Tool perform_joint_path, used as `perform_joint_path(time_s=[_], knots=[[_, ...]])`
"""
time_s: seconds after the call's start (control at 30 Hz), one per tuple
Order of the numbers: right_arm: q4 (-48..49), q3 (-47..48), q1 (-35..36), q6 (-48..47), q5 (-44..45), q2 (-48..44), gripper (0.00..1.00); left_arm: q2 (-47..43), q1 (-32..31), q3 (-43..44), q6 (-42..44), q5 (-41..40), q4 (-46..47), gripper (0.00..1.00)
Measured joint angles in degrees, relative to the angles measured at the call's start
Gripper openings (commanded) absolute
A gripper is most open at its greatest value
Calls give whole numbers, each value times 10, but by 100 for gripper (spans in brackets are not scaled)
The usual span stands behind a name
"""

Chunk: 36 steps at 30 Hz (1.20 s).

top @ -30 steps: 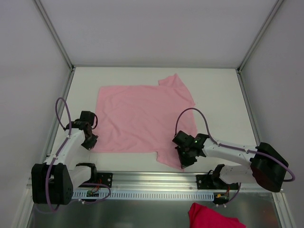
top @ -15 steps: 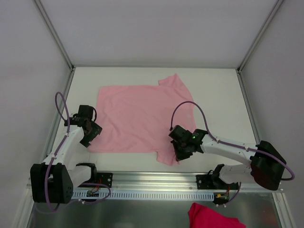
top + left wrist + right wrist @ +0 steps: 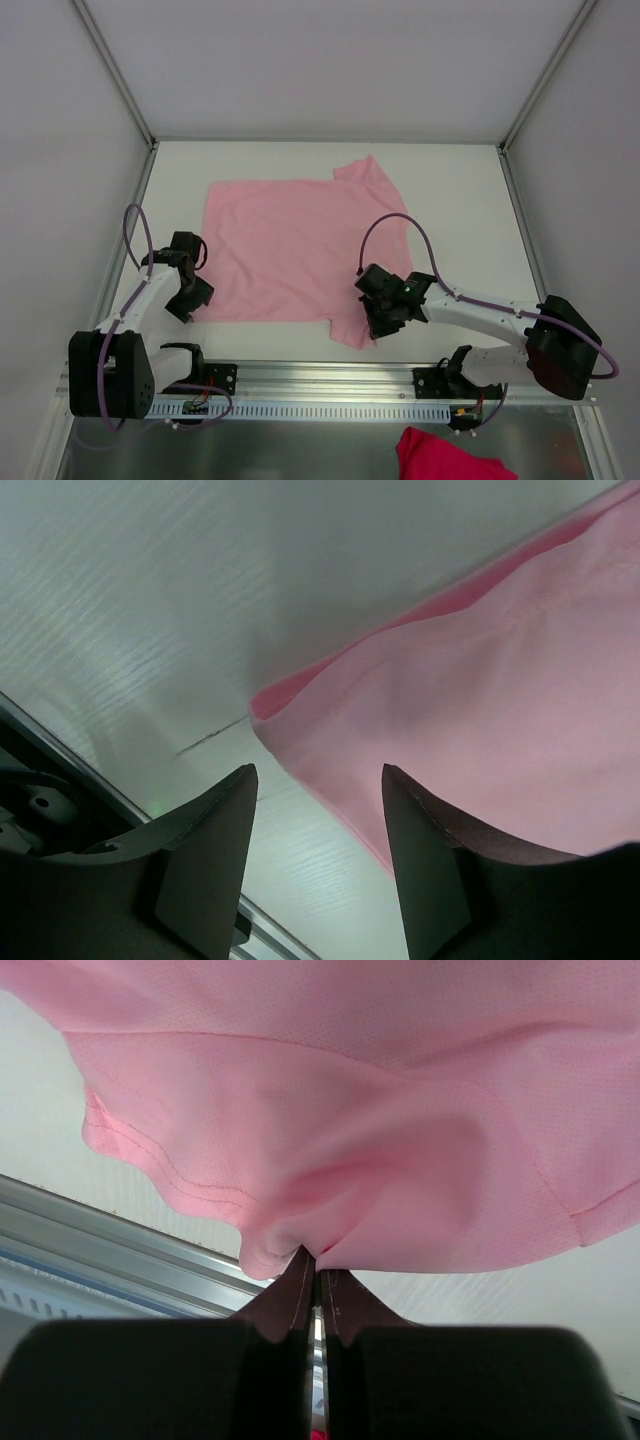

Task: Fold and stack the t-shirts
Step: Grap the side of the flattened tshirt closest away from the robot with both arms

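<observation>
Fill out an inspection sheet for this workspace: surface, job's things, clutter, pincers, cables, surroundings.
Surface: white table, metal rail along its near edge.
Job's things: pale-pink t-shirt spread flat, not yet folded.
Clutter: red cloth in front of the rail.
Pincers: left pincer open over the shirt's near-left corner, holding nothing; right pincer shut on the near sleeve.
Cables: left cable loops beside its arm; right cable arches over the shirt.
Surroundings: white walls, frame posts.

The t-shirt (image 3: 290, 250) is plain pale pink; the table (image 3: 460, 190) is white.
</observation>
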Motion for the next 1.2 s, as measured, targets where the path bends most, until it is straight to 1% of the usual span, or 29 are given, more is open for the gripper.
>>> perform_joint_path(time_s=[0.17, 0.27, 0.33, 0.37, 0.47, 0.53, 0.6, 0.63, 0.83, 1.0, 1.2], knots=[[2, -7, 0, 0, 0, 0, 1, 8, 0, -24, -8, 0, -4, 56], [2, -15, 0, 0, 0, 0, 1, 10, 0, -24, -10, -1, -4, 55], [2, -19, 0, 0, 0, -1, 1, 10, 0, -24, -11, -1, -3, 48], [2, -20, 0, 1, 0, -1, 1, 10, 0, -25, -13, -1, -2, 41], [2, -22, 0, 1, 0, -3, 1, 11, 0, -30, -17, -2, 2, 28], [2, -22, 0, 1, 0, -6, 1, 12, 0, -32, -19, -2, 2, 14], [2, -22, 0, 1, 0, -9, 1, 12, 0, -32, -21, -2, 3, 6], [1, -22, 0, 1, 0, -10, 1, 12, 0, -32, -20, -2, 3, 0], [1, -22, 0, 1, 3, -10, 1, 8, 0, -32, -20, -1, 4, 0], [-8, -16, 0, -3, 31, -13, 1, -13, 0, -28, -20, 0, 3, 0], [-51, 74, -3, -30, 110, -7, 1, -18, 0, 0, -19, 1, 5, 0]])
